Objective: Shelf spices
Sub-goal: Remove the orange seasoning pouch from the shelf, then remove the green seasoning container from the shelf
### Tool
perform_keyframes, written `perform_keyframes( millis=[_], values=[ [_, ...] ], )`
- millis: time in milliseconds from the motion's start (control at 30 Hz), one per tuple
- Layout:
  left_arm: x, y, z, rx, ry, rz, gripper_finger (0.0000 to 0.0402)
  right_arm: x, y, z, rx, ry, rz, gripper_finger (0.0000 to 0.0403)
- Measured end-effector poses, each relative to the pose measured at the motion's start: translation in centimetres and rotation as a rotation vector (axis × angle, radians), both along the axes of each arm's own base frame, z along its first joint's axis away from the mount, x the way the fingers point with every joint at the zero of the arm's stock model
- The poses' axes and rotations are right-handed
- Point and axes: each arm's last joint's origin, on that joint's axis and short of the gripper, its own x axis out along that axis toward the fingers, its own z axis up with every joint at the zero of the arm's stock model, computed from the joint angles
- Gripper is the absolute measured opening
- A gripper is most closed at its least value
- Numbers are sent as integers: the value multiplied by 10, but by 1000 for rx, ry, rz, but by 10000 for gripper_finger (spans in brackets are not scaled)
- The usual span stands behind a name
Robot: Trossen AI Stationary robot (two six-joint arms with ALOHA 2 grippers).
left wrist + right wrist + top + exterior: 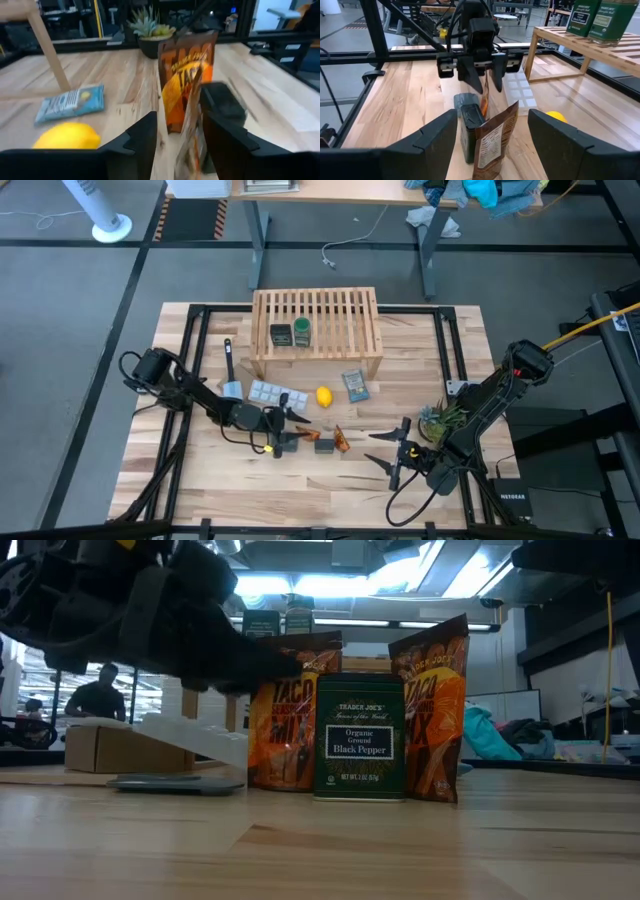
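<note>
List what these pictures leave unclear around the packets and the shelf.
- Left gripper on packet: the right wrist view shows the jaws straddling it, contact unclear; the left wrist view blurs it.
- Low view: a dark arm hides most of the shelf.
- High view: labels on the shelf's two containers are too small.
- Right wrist view: the tin is partly hidden by a second packet.

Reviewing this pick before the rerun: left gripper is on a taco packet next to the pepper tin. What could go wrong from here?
1. The left gripper straddles one taco packet, a thin, floppy pouch: it may slip or fold when lifted.
2. The pepper tin and second packet stand right beside it, so a lift or swing could topple them.
3. The lemon lies between here and the shelf: a low carry may knock it rolling.
</note>
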Motion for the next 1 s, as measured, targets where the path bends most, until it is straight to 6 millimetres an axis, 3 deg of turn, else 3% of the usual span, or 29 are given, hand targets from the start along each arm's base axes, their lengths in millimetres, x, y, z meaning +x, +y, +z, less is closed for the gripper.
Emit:
perform_keyframes(
  millis=[400, 767, 1000],
  values=[
    [-9, -1, 47, 104, -166, -2, 151, 0, 0, 0, 0, 0, 0, 250],
    [-39, 22, 98, 406, -93, 383, 150, 0, 0, 0, 0, 0, 0, 250],
    [-65, 50, 122, 454, -19, 513, 150, 0, 0, 0, 0, 0, 0, 250]
  ],
)
